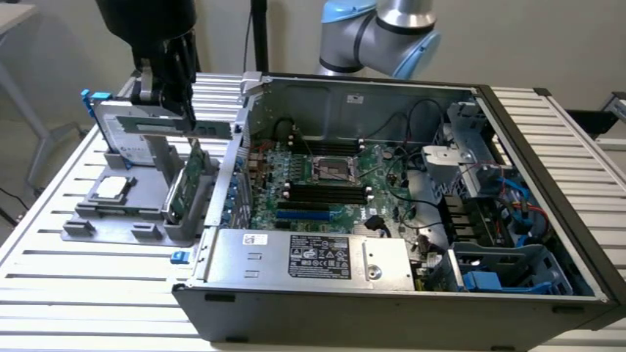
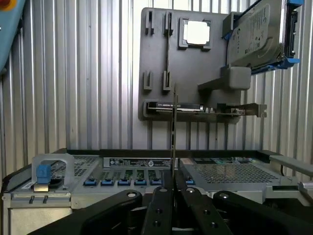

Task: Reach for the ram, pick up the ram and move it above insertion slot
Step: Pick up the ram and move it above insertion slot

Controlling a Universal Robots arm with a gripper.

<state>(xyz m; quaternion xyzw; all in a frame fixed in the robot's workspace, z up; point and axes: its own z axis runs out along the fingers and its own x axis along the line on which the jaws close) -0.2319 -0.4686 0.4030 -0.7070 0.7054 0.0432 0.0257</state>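
One ram point(image 1: 186, 127), one hard drive point(image 1: 132, 132), one processor chip point(image 1: 111, 186), one open computer case point(image 1: 391, 308), one grey holder tray point(image 1: 113, 231).

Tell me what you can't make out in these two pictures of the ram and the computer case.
- Chips on the ram: wrist view, the stick is edge-on, a thin line between the jaws.
- Middle of the ram: exterior view, partly covered by the jaws.
- Text on the power supply label: exterior view, too small.
- The arm: exterior view, cut off by the top edge.
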